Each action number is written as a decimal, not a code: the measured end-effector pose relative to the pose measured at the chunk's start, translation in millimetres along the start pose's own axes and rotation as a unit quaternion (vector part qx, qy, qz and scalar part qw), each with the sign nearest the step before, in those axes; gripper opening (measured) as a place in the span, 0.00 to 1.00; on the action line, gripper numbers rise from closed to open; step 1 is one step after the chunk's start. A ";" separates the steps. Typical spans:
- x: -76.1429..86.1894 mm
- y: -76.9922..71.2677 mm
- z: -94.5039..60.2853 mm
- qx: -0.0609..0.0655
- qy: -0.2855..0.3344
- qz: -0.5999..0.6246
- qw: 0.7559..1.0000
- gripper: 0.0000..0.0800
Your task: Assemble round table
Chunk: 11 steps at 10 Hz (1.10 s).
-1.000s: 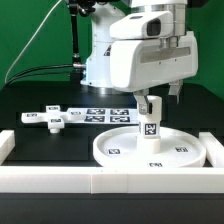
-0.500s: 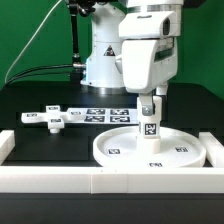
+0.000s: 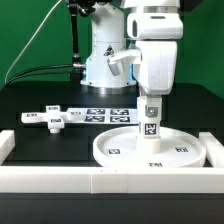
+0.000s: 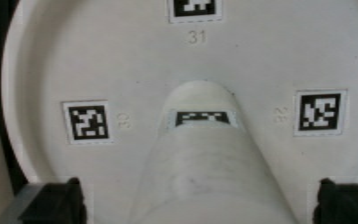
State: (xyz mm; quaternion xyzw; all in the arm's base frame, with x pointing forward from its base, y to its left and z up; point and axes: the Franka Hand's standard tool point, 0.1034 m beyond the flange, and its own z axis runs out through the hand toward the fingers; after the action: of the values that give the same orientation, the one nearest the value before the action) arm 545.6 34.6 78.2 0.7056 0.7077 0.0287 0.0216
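Observation:
The round table's large white disc (image 3: 115,151) lies flat at the front, toward the exterior view's right. The short cylinder leg (image 3: 150,134) stands upright on its middle, a tag facing the camera. My gripper (image 3: 150,106) hangs straight above the leg, its fingers either side of the leg's top. In the wrist view the leg (image 4: 206,150) rises between the two dark fingertips (image 4: 60,200) with a gap on each side, so my gripper (image 4: 202,205) is open around it. The disc (image 4: 87,60) with its tags fills that view. The cross-shaped piece (image 3: 50,118) lies on the black table at the exterior view's left.
The marker board (image 3: 105,113) lies flat behind the disc. A white raised border (image 3: 60,179) runs along the front and up both sides of the work area. The robot's base (image 3: 100,62) stands at the back.
My hand has turned about its vertical axis above the leg and now shows a narrower face. The leg, disc and cross-shaped piece have not moved.

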 end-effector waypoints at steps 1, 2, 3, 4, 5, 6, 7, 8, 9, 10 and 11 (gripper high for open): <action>-2.6 0.1 0.1 0.000 -0.002 -0.029 1.000 0.81; -4.1 0.0 0.2 0.000 -0.003 -0.044 0.999 0.81; -5.4 0.1 0.2 0.000 -0.004 -0.039 0.999 0.67; -5.7 0.0 0.3 0.000 -0.004 -0.039 0.999 0.51; -5.9 -0.1 0.5 0.000 -0.004 -0.039 0.999 0.51; -6.1 -0.1 0.5 0.001 -0.004 -0.039 0.999 0.51; -6.2 -0.1 0.6 0.001 -0.004 -0.039 0.999 0.51; -6.2 -0.1 0.6 0.001 -0.004 -0.029 1.000 0.51; -6.3 -0.2 0.7 0.001 -0.004 -0.020 1.000 0.51; -6.2 -0.2 0.9 0.001 -0.003 -0.003 1.000 0.51; -6.1 -0.4 1.1 0.001 -0.003 0.068 0.998 0.51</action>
State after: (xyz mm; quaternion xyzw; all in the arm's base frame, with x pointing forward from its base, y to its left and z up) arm 545.3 28.5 77.0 0.7525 0.6577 0.0273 0.0212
